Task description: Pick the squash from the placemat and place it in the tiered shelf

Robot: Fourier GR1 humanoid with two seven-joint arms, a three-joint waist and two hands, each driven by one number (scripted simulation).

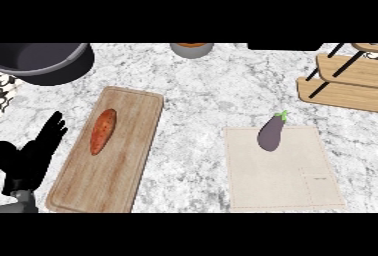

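Since the right hand shows nowhere in my view, I plan its approach from scratch: the glossy purple aubergine-shaped vegetable [271, 134], which the task calls squash, lies across the far edge of the beige cloth placemat [280, 175], its green stem pointing toward the light wooden tiered shelf [347, 75] at the far right, well apart. My left hand [33, 157] rests open, fingers up, at the near left beside the long wooden cutting board [111, 165] bearing an orange sweet potato [102, 131]. I'd bring the right hand over the fat body, curl across its width rather than the stem, and lift straight before swinging toward a tier
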